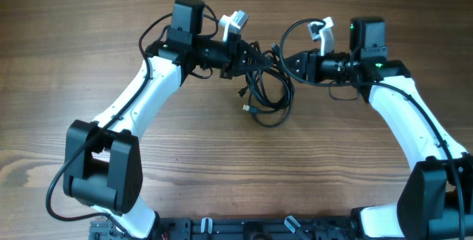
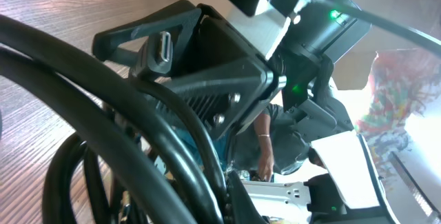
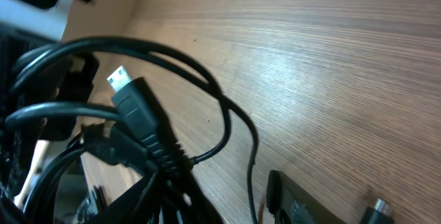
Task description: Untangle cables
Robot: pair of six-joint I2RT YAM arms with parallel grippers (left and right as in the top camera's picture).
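Observation:
The cables (image 1: pixel 264 85) are a tangle of thin black cords hanging in loops over the wooden table between my two grippers. One plug end (image 1: pixel 244 108) lies low on the left of the tangle. My left gripper (image 1: pixel 248 57) is shut on the cables at the tangle's upper left. In the left wrist view the cables (image 2: pixel 103 114) cross the lower left, with a metallic-tipped plug (image 2: pixel 160 50) above them. My right gripper (image 1: pixel 290 64) is at the tangle's right side. In the right wrist view its fingers (image 3: pixel 220 207) stand apart around the cable bundle (image 3: pixel 172 182), with a metallic-tipped plug (image 3: pixel 127 89) above.
The wooden table (image 1: pixel 236 173) stretches in front of the tangle. Both arms reach in from the sides and meet near the far middle. The arms' own thicker black cables (image 1: pixel 299 26) loop above the right wrist. A black frame (image 1: pixel 244 229) runs along the near edge.

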